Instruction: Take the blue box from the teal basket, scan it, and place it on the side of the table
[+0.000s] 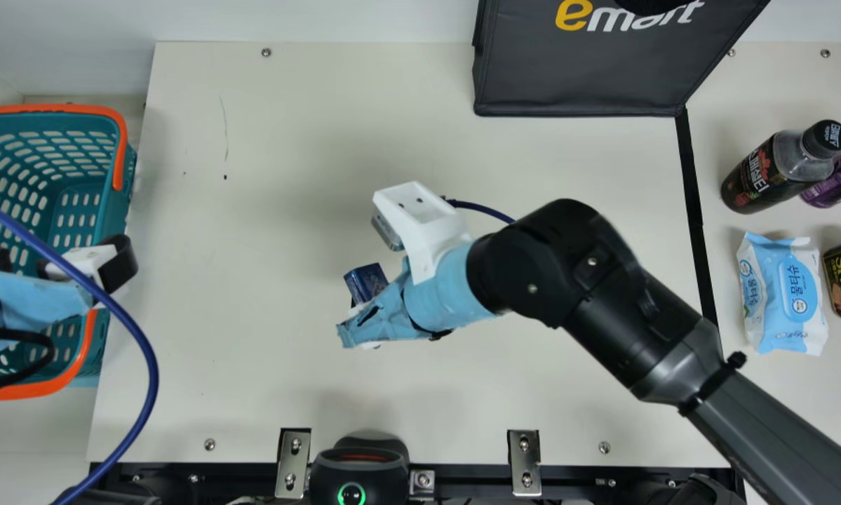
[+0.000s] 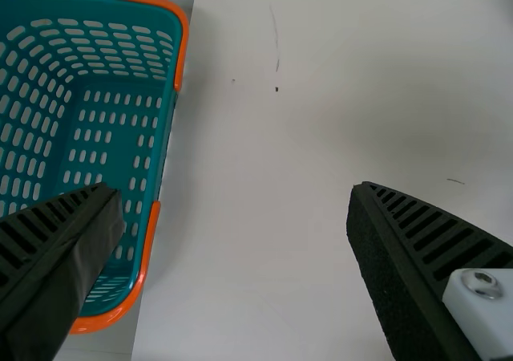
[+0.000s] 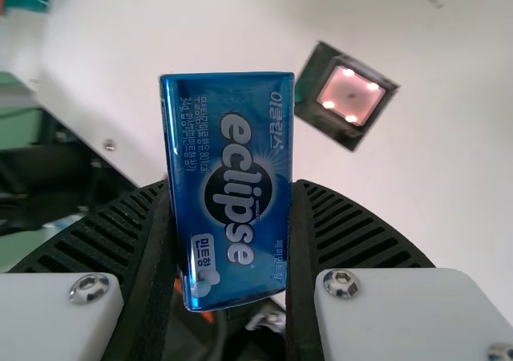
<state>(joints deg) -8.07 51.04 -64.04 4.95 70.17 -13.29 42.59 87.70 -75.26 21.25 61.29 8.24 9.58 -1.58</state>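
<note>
The right gripper (image 3: 228,187) pinched the box (image 3: 228,188), long axis running along the fingers (image 3: 345,223), beyond the scanner (image 1: 359,468) and apart from it. The left gripper (image 2: 232,188), farther from the scanner, was spread, holding nothing.

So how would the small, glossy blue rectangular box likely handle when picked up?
The blue box is probably stiff, undented between the black ribbed fingers. Its shiny surface might slip in a loose grip, but flat sides should prevent rolling.
</note>
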